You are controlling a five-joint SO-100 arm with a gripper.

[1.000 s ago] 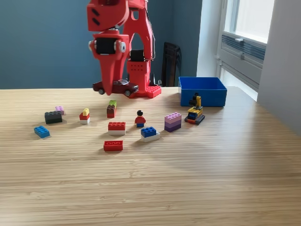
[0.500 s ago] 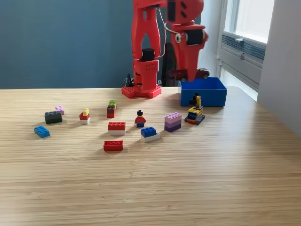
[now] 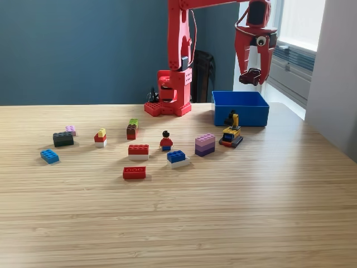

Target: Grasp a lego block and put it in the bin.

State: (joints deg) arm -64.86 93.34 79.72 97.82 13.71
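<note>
Up top, the red arm [image 3: 181, 33] runs out of the frame, so its upper links are cut off; only the base at the table's far edge, the upright lower arm above it and the wrist coming down at the exterior view's right show. The gripper [image 3: 252, 75] hangs above the bin [image 3: 240, 114], pinching a small dark red toy car [image 3: 251, 75] between its jaws; the car is small and its details are hard to make out.

One bin, bright blue and rectangular, sits at about 1 o'clock from the table's middle, its long axis running left to right across the exterior view and its open side up. Its inside is hidden by the near wall.

A yellow and black lego vehicle [image 3: 231, 135] stands just in front of the bin's near wall, partly covering it.

Loose pieces on the wooden table [image 3: 223, 212], counted:
- One minifigure [image 3: 166, 140] with a red torso, upright.
- One purple stack [image 3: 204, 144] at its 3 o'clock.
- One blue brick on a white plate [image 3: 177, 158] at its 5 o'clock.
- Two red bricks: one on white [image 3: 138, 151], one flat [image 3: 134, 172] nearer the camera.
- One green and dark red stack [image 3: 132, 129].
- One small yellow, red and white stack [image 3: 101, 137].
- One black brick [image 3: 63, 138] with a pink piece [image 3: 70, 130] touching or just behind it; I cannot tell which.
- One light blue brick [image 3: 49, 156], farthest toward 9 o'clock.
</note>
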